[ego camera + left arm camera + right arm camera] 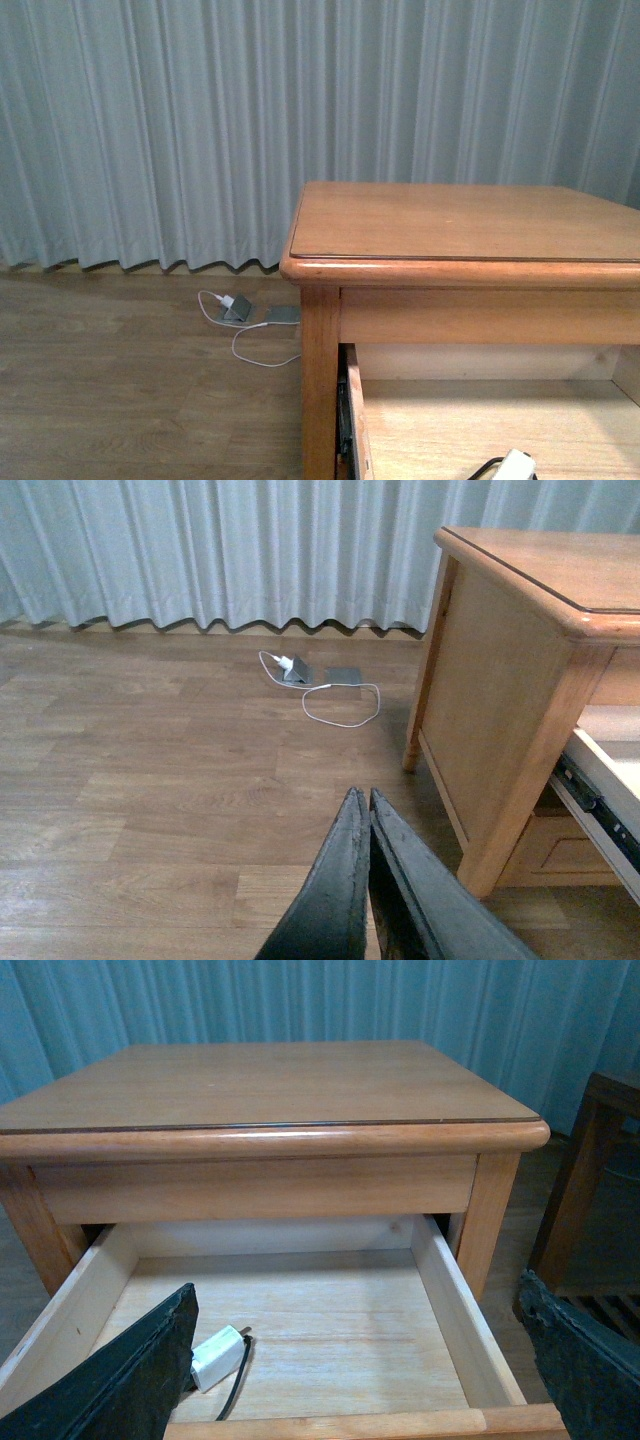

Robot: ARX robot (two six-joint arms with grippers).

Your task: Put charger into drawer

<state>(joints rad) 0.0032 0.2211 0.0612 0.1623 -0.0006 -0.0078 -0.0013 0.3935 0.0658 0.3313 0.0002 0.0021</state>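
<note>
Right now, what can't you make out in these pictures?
Charger: in the right wrist view a gripper finger covers one end; in the front view the bottom edge cuts it off.
Drawer: its front face is out of frame in every view.
Grey devices on the floor: too small to identify.

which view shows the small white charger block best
The right wrist view: the small white charger block lies on the floor of the light wooden drawer. The front view catches only its top corner; the left wrist view shows none.
</note>
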